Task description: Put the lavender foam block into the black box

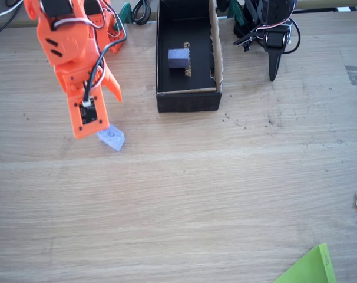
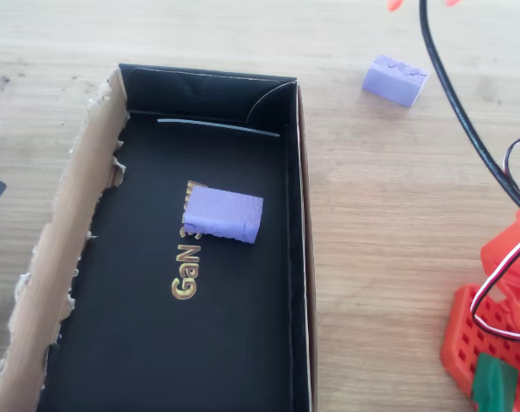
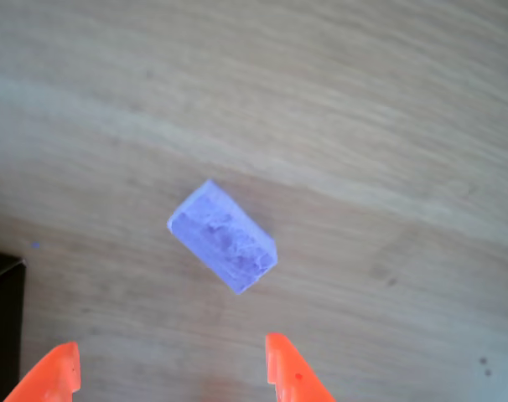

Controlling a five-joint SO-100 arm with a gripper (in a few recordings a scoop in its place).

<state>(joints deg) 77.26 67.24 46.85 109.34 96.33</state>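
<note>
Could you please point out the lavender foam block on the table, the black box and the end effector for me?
lavender foam block (image 3: 223, 238): wrist view, its speckled top face.
black box (image 1: 187, 101): fixed view, its near end wall.
end effector (image 3: 172, 368): wrist view, midway between the orange fingertips.

Fixed view looks down on the table (image 1: 184, 194); overhead nearer; wrist closest.

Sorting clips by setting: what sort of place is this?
Probably a hobby robotics bench: a bare wooden table, an orange arm with an open claw, and a torn black box as a bin.
</note>
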